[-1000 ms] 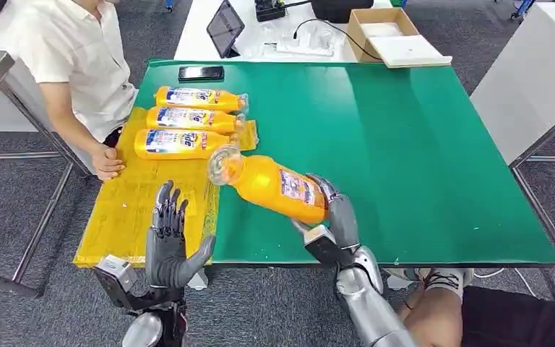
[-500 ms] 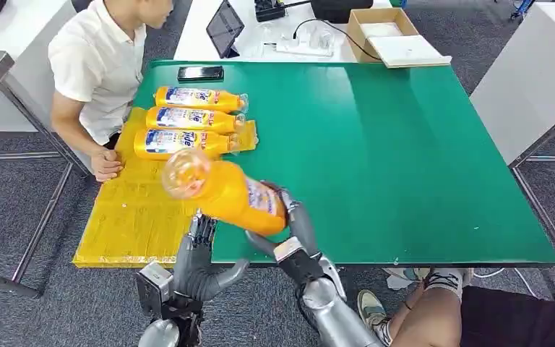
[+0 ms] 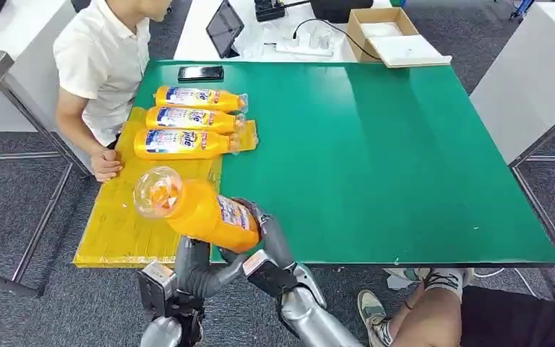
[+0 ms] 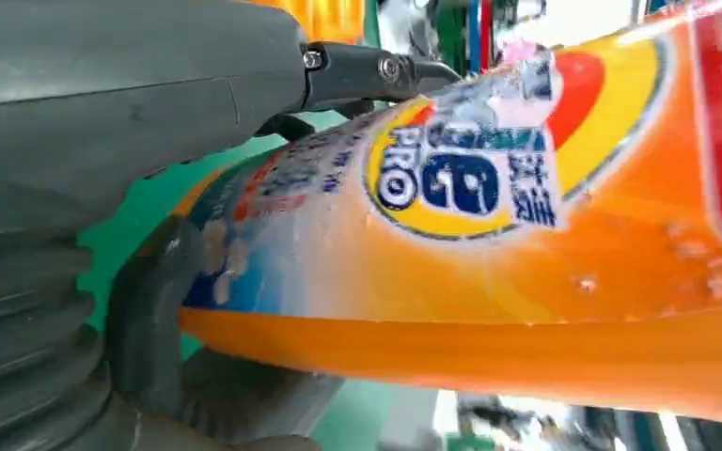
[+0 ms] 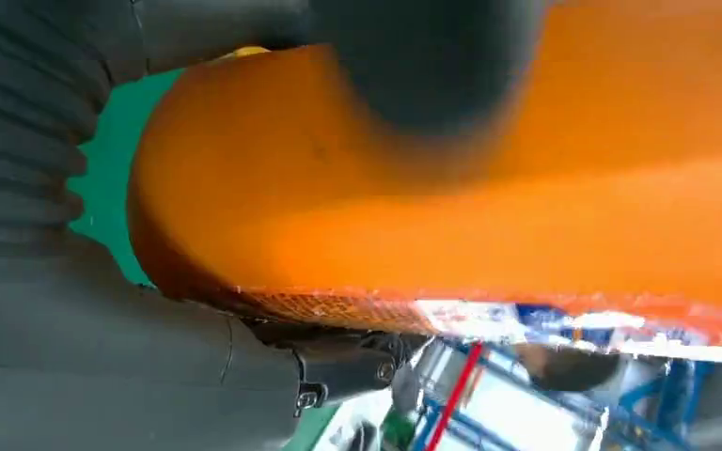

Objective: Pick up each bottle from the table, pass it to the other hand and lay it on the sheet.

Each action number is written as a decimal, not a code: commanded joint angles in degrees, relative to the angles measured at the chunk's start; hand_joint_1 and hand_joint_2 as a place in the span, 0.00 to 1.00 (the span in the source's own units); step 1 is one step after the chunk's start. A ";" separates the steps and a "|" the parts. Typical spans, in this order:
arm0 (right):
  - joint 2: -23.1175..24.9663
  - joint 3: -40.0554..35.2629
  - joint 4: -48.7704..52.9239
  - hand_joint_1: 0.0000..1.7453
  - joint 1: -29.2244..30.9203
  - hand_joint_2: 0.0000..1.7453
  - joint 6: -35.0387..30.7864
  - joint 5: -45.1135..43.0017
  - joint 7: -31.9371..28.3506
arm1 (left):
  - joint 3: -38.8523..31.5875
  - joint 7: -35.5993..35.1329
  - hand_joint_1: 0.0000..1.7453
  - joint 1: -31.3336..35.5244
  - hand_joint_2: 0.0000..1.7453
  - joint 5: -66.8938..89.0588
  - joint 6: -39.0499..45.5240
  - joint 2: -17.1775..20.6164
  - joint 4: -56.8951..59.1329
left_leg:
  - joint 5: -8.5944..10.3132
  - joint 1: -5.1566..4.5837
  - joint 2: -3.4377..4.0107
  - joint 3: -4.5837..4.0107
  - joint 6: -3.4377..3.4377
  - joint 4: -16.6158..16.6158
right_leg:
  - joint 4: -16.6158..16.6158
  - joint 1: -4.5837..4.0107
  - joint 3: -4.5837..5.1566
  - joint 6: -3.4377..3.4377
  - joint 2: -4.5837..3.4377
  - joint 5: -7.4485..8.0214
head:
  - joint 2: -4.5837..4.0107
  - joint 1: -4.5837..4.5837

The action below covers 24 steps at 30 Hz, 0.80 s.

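The right hand [image 3: 266, 235] wraps its dark fingers around the base of a smooth orange plastic bottle [image 3: 199, 210], held tilted above the table's near edge. The left hand [image 3: 196, 262] is open beneath it, thumb spread alongside. Three matching bottles [image 3: 184, 119] lie side by side on the crinkled yellow sheet [image 3: 134, 217] covering the green table [image 3: 405, 159].

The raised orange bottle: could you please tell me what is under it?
Under the raised orange bottle, the left hand reaches up. Its fingers are hidden behind the bottle, which the right hand grips.
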State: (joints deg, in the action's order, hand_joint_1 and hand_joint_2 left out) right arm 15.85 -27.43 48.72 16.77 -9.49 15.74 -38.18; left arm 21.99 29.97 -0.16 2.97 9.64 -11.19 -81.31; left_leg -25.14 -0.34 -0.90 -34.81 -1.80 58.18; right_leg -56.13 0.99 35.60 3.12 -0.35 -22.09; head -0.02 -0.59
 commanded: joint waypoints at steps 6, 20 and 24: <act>0.78 -12.35 -9.92 1.00 0.43 1.00 -1.92 -0.54 -1.82 | -1.47 2.22 0.00 5.90 1.00 -6.95 0.71 -0.25 2.34 | -0.07 0.11 0.01 0.22 0.11 -0.04 | 0.04 -0.11 -0.23 -0.12 0.08 -0.09 | 0.00 0.02; -0.45 -18.06 -12.52 0.00 1.20 1.00 -8.04 2.39 -1.82 | -2.61 0.35 1.00 7.45 1.00 -15.65 -8.97 0.53 5.18 | -0.02 0.11 -0.13 0.20 0.12 -0.07 | 0.09 -0.12 -0.21 -0.12 0.25 -0.10 | 0.00 0.00; -3.20 -22.32 -6.01 0.00 0.13 1.00 -10.93 1.79 -1.82 | -3.10 -1.09 1.00 7.27 1.00 -19.06 -12.77 0.98 5.08 | -0.08 0.15 -0.14 0.27 0.14 -0.03 | 0.07 -0.16 -0.29 -0.15 0.30 -0.17 | 0.00 -0.02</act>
State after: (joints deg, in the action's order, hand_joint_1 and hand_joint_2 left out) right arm 16.33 -38.58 41.42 19.90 -17.57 16.61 -38.18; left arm 18.25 30.93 1.39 -11.80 2.63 -11.04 -78.84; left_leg -25.13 -0.32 -0.79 -34.83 -1.79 58.18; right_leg -56.13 0.98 35.74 3.11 -0.38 -22.09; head -0.02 -0.61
